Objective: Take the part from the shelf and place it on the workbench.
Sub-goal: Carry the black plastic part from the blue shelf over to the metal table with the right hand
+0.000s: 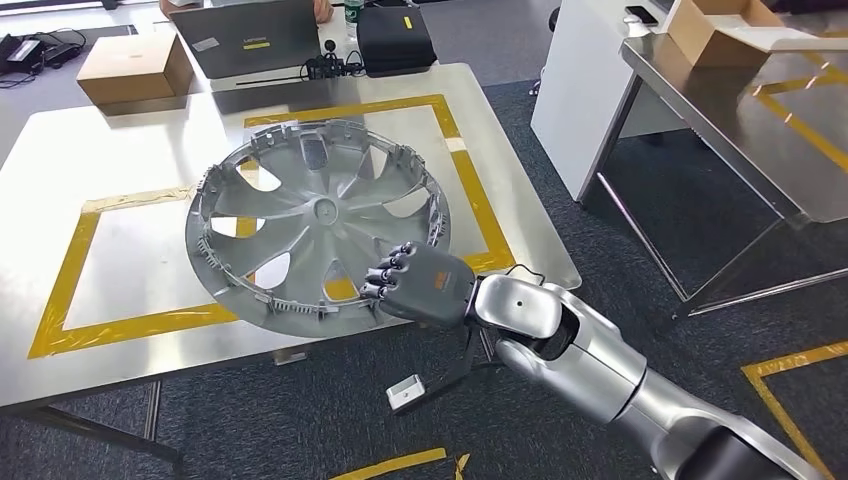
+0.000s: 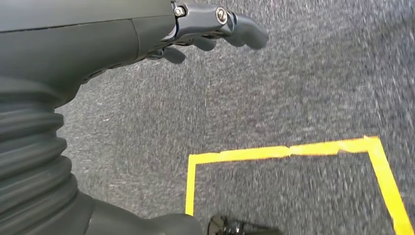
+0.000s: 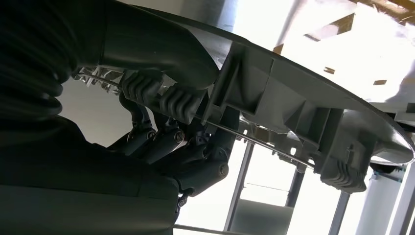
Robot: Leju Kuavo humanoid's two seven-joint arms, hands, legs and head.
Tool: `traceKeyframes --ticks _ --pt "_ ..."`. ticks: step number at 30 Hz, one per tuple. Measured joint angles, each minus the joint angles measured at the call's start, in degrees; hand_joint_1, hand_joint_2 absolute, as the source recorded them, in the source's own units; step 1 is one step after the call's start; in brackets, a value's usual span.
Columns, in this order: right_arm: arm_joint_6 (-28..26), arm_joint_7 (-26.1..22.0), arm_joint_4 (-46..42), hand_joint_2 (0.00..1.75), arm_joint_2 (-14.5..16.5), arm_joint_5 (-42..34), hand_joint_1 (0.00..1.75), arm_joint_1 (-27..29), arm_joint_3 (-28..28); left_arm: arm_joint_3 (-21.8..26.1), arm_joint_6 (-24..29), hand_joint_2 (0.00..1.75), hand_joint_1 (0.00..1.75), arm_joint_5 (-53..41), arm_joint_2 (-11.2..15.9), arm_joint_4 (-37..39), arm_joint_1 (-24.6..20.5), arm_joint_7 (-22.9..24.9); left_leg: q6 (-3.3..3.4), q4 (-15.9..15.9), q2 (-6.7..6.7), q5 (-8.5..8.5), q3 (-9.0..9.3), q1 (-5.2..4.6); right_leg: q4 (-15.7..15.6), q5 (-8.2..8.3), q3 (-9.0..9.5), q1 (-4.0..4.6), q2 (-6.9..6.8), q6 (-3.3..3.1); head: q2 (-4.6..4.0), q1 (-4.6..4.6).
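The part is a large silver wheel cover (image 1: 318, 222), held tilted over the steel workbench (image 1: 60, 170), inside its yellow taped square. My right hand (image 1: 415, 284) grips the cover's near rim, fingers curled over the edge. Close up in the right wrist view, the thumb (image 3: 161, 46) and fingers (image 3: 166, 139) clamp the grey ribbed rim (image 3: 288, 105). My left hand (image 2: 215, 27) hangs above grey carpet with its fingers loosely apart and nothing in them.
A cardboard box (image 1: 135, 68), a laptop (image 1: 255, 38) and a black case (image 1: 395, 40) sit along the workbench's far edge. A second steel table (image 1: 740, 110) with an open box stands to the right. A small white object (image 1: 405, 392) is mounted on my right wrist by a dark bracket.
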Motion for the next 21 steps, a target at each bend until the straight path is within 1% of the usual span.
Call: traceKeyframes --ticks 1,2,4,5,6,7,8,9,10,11,12,13,14,17,21 --pt "0.0 0.0 0.1 1.75 0.0 0.0 1.75 -0.2 0.0 0.0 0.0 1.75 0.00 0.0 0.0 0.0 0.0 -0.1 -0.22 1.7 0.06 -0.47 -0.74 0.03 -0.1 -0.27 0.62 -0.15 -0.01 -0.31 0.00 -0.07" --pt "0.0 0.0 0.1 1.75 0.0 0.0 1.75 -0.3 0.0 0.0 0.0 1.75 0.00 0.0 0.0 0.0 0.0 -0.1 -0.44 4.4 0.13 -1.34 -2.26 0.10 -0.3 -0.51 1.10 -0.23 -0.03 -0.57 0.00 -0.14" --pt "0.1 0.0 0.2 1.75 0.1 0.0 1.75 -0.3 0.0 0.0 0.0 1.75 0.00 0.0 0.0 0.0 0.0 -0.2 -0.87 11.2 0.20 -3.90 -6.79 0.23 -0.3 -1.14 1.63 -0.23 -0.01 -0.85 0.00 -0.25" --pt "0.1 0.1 0.3 1.75 0.1 0.1 1.75 -0.3 0.0 0.0 -0.1 1.75 0.00 -0.1 0.0 0.0 0.0 -0.2 -1.02 13.6 0.22 -4.79 -8.84 0.29 -0.2 -1.48 1.94 -0.24 0.05 -0.86 0.00 -0.26" --pt "0.0 0.1 0.4 1.75 0.2 0.3 1.75 -0.2 0.0 0.0 -0.1 1.75 0.00 -0.2 0.1 0.0 0.1 -0.2 -1.10 14.4 0.23 -4.70 -10.10 0.32 -0.2 -1.86 2.36 -0.28 0.12 -0.80 0.00 -0.25" --pt "0.0 0.4 0.5 1.75 0.4 0.6 1.75 -0.2 0.0 0.0 -0.2 1.75 0.00 -0.3 0.1 0.0 0.1 -0.2 -1.17 13.1 0.24 -3.36 -10.33 0.35 -0.2 -2.26 2.91 -0.34 0.18 -0.68 0.00 -0.26" --pt "-0.1 0.7 0.6 1.75 0.6 1.1 1.75 -0.2 0.0 0.0 -0.3 1.75 0.00 -0.4 0.1 0.0 0.1 -0.2 -1.24 10.0 0.25 -0.67 -9.62 0.39 -0.1 -2.71 3.55 -0.41 0.20 -0.49 0.00 -0.26" --pt "-0.3 1.2 0.8 1.75 0.9 1.7 1.75 -0.2 0.0 0.0 -0.4 1.75 0.00 -0.4 0.1 0.0 0.1 -0.2 -1.34 6.1 0.28 2.36 -8.66 0.46 0.0 -3.18 4.14 -0.45 0.19 -0.24 0.00 -0.27" --pt "-0.5 1.7 1.1 1.75 1.2 2.1 1.75 -0.4 0.0 0.0 -0.5 1.75 0.00 -0.4 0.0 0.0 -0.1 -0.1 -1.27 2.4 0.34 4.18 -7.75 0.47 0.2 -3.61 4.45 -0.42 0.19 0.04 0.00 -0.36" --pt "-0.7 2.0 1.5 1.75 1.5 2.4 1.75 -0.6 0.0 0.0 -0.6 1.75 0.00 -0.4 0.0 0.0 -0.2 0.0 -0.98 0.1 0.39 5.46 -7.11 0.46 0.4 -3.99 4.48 -0.33 0.20 0.35 0.00 -0.41" --pt "-0.9 2.1 2.0 1.75 1.9 2.4 1.75 -0.9 0.0 0.0 -0.7 1.75 0.00 -0.4 -0.1 0.1 -0.3 0.2 -0.61 -1.0 0.40 5.67 -6.93 0.43 0.6 -4.28 4.34 -0.20 0.23 0.63 0.00 -0.45" --pt "-1.1 1.9 2.5 1.75 2.3 2.1 1.75 -1.2 0.0 0.0 -0.8 1.75 0.00 -0.4 -0.2 0.1 -0.4 0.4 -0.27 -1.1 0.39 5.38 -6.86 0.39 0.7 -4.48 4.14 -0.09 0.26 0.68 0.00 -0.46" --pt "-1.2 1.7 3.2 1.75 2.8 1.9 1.75 -1.5 0.0 0.0 -0.9 1.75 0.00 -0.4 -0.2 0.1 -0.5 0.6 -0.08 -1.0 0.33 5.75 -6.85 0.40 0.8 -4.58 4.04 -0.03 0.29 0.55 0.00 -0.40" --pt "-1.4 0.9 5.9 1.75 4.6 1.2 1.75 -3.1 0.2 0.0 -1.0 1.75 0.00 -0.5 -0.4 0.1 -1.0 0.8 0.06 -1.0 -0.05 5.77 -6.93 0.40 0.4 -4.60 4.26 0.03 0.23 -0.05 0.00 -0.34" --pt "-1.6 0.4 11.6 1.75 8.3 0.5 1.75 -6.8 0.8 -0.1 -0.9 1.75 0.00 -0.5 -0.5 0.1 -1.3 1.0 0.47 -1.0 -0.28 5.49 -6.87 0.31 -0.1 -4.68 4.62 0.06 0.07 -0.07 0.00 -0.31"
